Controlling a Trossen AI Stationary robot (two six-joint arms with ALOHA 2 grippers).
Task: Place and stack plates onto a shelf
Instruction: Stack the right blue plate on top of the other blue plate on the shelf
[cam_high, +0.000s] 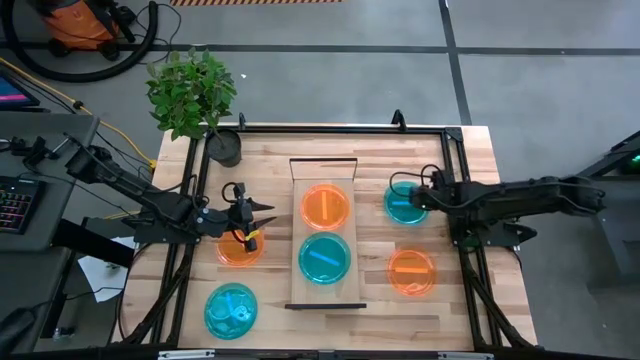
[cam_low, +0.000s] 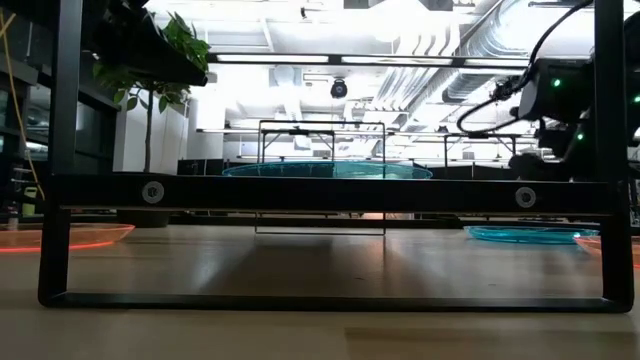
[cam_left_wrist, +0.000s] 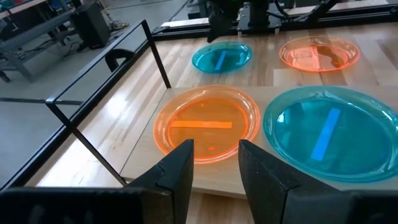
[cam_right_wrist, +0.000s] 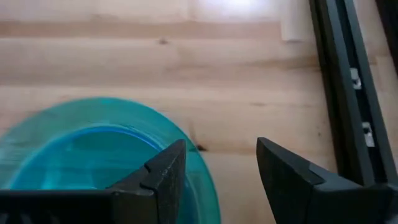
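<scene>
Two plates already lie on the shelf (cam_high: 322, 170), which runs down the centre of the high view: an orange plate (cam_high: 325, 207) above and a cyan plate (cam_high: 324, 257) below it, side by side and not stacked. Four more rest on the table (cam_high: 470, 150): an orange one (cam_high: 232, 250) at centre left, a cyan one (cam_high: 231, 310) at lower left, a cyan one (cam_high: 400, 205) at centre right and an orange one (cam_high: 411, 272) at lower right.

The step in hand looks like picking up the next plates. The left pincer (cam_high: 243, 215) hangs over the upper edge of the centre-left orange plate, jaws apart and holding nothing; its wrist view looks past the fingers (cam_left_wrist: 177, 174) to the shelf's orange plate (cam_left_wrist: 207, 120). The right pincer (cam_high: 425, 190) sits at the rim of the centre-right cyan plate (cam_right_wrist: 93, 149), jaws also apart and empty, one finger above the plate and the other off its edge.

The next move probably calls for each pincer to straddle a thin rim, close, lift and set the plate on one of like colour.

Room is fair: bare wood lies between shelf and outer plates. The dark frame rail (cam_right_wrist: 348, 93) runs close beside the right pincer, and the potted plant (cam_high: 192, 92) stands at upper left.
</scene>
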